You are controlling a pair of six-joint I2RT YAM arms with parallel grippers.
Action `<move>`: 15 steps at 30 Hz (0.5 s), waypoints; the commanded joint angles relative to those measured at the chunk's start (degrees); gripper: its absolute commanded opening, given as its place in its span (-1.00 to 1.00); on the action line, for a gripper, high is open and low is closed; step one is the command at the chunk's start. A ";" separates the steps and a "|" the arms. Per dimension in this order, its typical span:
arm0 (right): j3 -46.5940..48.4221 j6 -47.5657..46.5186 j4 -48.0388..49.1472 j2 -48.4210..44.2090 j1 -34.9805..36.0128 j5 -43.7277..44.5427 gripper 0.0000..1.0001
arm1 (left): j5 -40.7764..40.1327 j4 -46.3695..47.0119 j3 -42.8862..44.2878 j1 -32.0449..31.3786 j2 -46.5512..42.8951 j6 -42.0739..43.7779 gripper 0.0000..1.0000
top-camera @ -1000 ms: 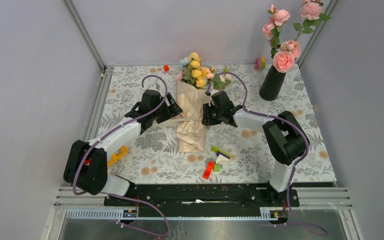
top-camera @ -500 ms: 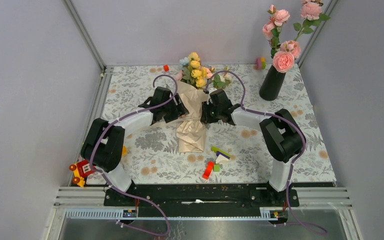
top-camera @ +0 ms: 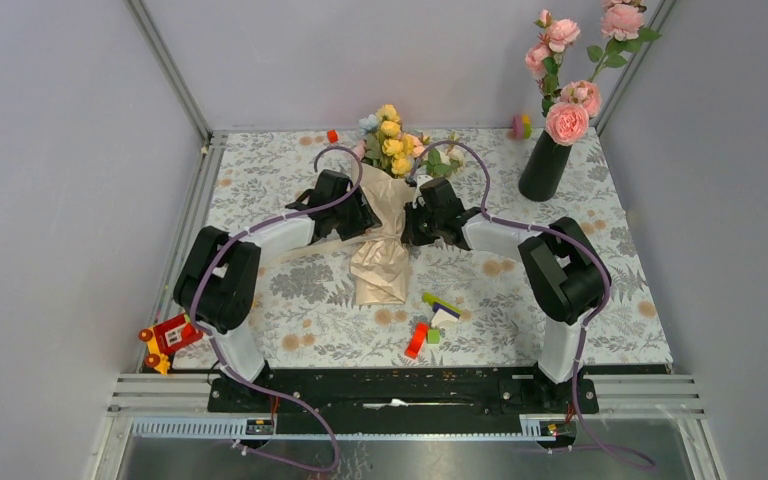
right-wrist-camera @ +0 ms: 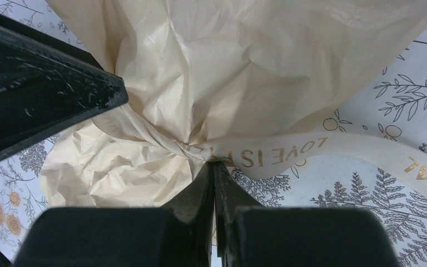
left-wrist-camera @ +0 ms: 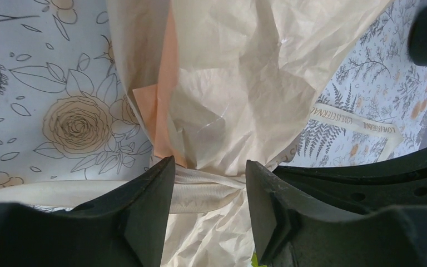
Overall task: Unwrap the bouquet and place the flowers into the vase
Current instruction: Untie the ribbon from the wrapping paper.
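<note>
The bouquet (top-camera: pixel 384 235) lies mid-table in crinkled beige paper, with its flowers (top-camera: pixel 393 140) pointing to the back. A cream ribbon (left-wrist-camera: pixel 203 192) is tied around its waist. My left gripper (left-wrist-camera: pixel 210 169) is open and straddles that waist, with the ribbon and paper between its fingers (left-wrist-camera: pixel 155 206). From the other side, my right gripper (right-wrist-camera: pixel 214 165) is shut, its tips pinching the printed ribbon (right-wrist-camera: pixel 267 156) right beside the knot. The black vase (top-camera: pixel 544 166) stands at the back right and holds tall pink roses.
Loose toy bricks (top-camera: pixel 432 320) lie in front of the bouquet. A red toy car (top-camera: pixel 166 335) sits at the mat's left edge. A small orange piece (top-camera: pixel 332 135) and a pink-yellow toy (top-camera: pixel 520 126) lie along the back. A ribbon tail (left-wrist-camera: pixel 361 125) trails across the mat.
My left arm has swung in to the bouquet's waist and its jaws have narrowed around it. My right gripper has shut at the ribbon knot. The red toy car has come into view.
</note>
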 commanded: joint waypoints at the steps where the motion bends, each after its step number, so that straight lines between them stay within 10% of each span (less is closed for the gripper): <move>1: 0.72 -0.64 2.56 -0.51 -0.34 -0.91 -0.94 | 1.19 1.90 1.80 -0.98 0.34 -0.71 0.03; 15: 0.82 -0.42 2.54 -0.57 -0.32 -0.82 -0.94 | -1.15 3.90 -4.45 -2.85 -3.05 -4.12 0.15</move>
